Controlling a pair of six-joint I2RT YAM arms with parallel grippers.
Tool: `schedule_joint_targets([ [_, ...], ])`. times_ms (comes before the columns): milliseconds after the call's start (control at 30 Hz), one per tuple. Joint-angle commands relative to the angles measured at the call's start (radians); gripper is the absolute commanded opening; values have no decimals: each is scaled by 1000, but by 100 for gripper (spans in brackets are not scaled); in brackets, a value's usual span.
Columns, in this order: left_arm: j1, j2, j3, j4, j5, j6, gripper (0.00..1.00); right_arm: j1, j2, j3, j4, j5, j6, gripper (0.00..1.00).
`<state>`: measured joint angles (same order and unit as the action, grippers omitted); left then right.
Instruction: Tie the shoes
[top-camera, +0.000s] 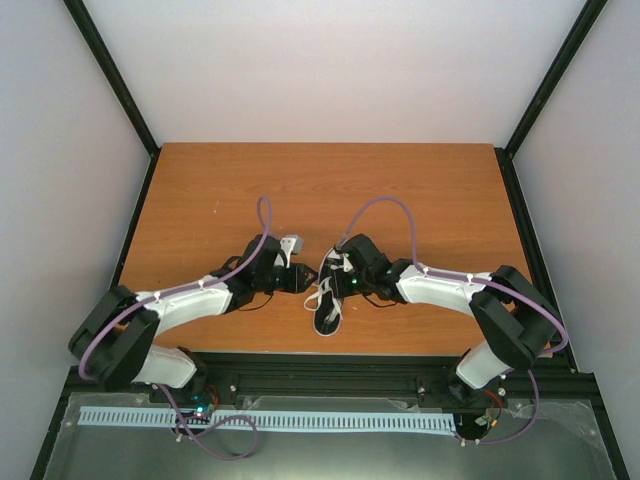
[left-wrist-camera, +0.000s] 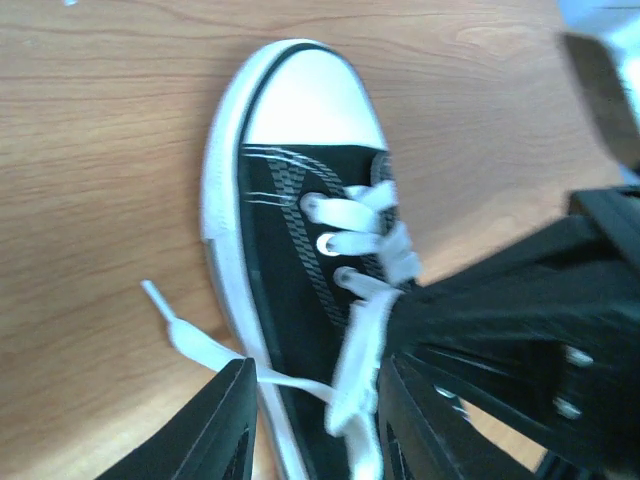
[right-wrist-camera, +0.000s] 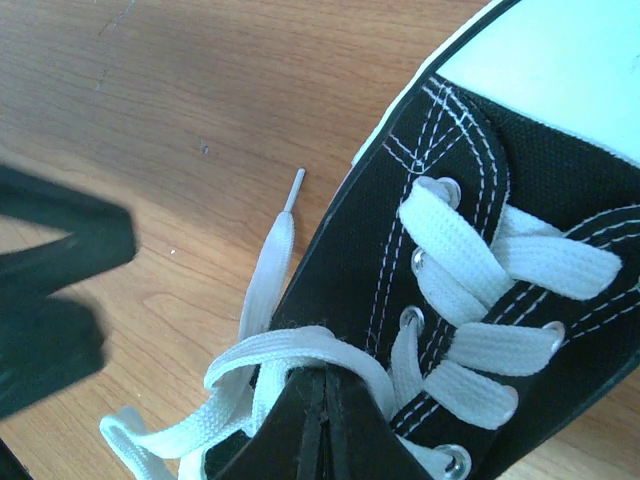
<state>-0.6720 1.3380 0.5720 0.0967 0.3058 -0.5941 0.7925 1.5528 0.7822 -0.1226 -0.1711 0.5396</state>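
Legible text, labels, brands, numbers, signs: none in any of three views. Only marking of note: rows of white stitching on black side of sneaker (left-wrist-camera: 290, 250), centre of left wrist frame. Pattern only, no characters readable.

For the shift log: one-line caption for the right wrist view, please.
Right gripper pinching a white lace beside the black sneaker, lace tip resting on the wooden table.
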Motion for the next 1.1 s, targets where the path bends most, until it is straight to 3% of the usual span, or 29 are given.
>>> schedule_joint_targets([
  [0, 45, 93, 55, -8, 56, 19, 36, 1, -10, -17, 0, 27, 3, 3],
  [200, 46, 217, 97, 55, 182, 61, 31, 1, -10, -17, 0, 24, 2, 3],
  [467, 46, 269, 117, 81, 222, 103, 30, 1, -11, -17, -3, 24, 2, 3],
  [1067, 46, 208, 59, 132, 187, 55, 29, 1, -13, -18, -8, 20, 2, 3],
])
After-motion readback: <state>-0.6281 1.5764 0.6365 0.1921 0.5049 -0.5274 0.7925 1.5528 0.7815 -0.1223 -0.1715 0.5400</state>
